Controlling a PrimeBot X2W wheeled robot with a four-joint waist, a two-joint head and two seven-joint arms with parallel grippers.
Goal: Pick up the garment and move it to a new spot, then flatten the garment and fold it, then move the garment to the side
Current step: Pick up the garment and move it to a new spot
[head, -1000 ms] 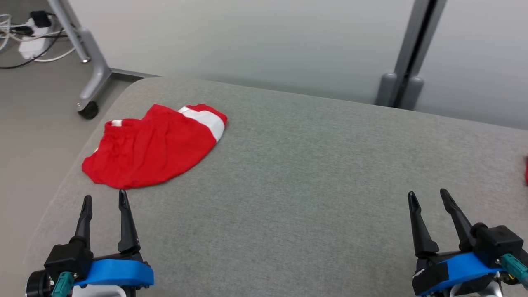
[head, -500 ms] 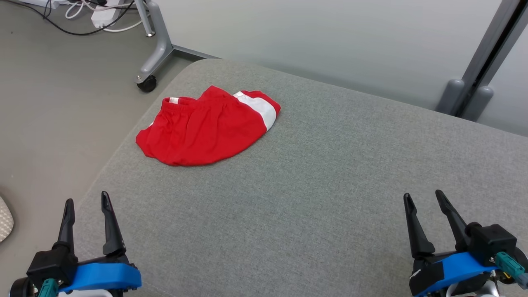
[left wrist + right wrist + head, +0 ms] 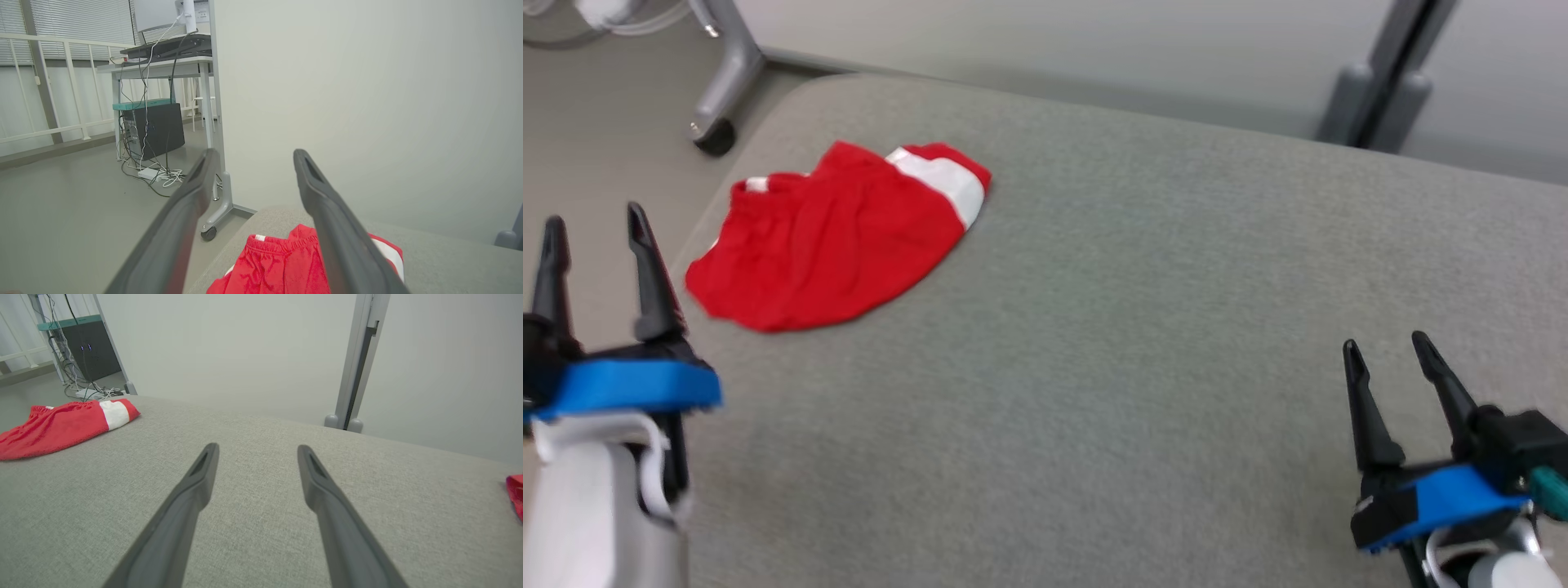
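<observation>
Garment (image 3: 833, 237) lies rumpled on the surface (image 3: 1135, 327); left gripper (image 3: 594, 215) near it, right gripper (image 3: 1384, 340) well apart, both spread. A red scrap (image 3: 515, 494), maybe cloth, is cut off.

The garment (image 3: 825, 237) lies far left on the cushioned surface (image 3: 1135, 327).

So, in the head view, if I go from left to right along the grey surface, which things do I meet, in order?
left gripper, jaws open → red garment with a white band, lying on the surface → right gripper, jaws open
</observation>
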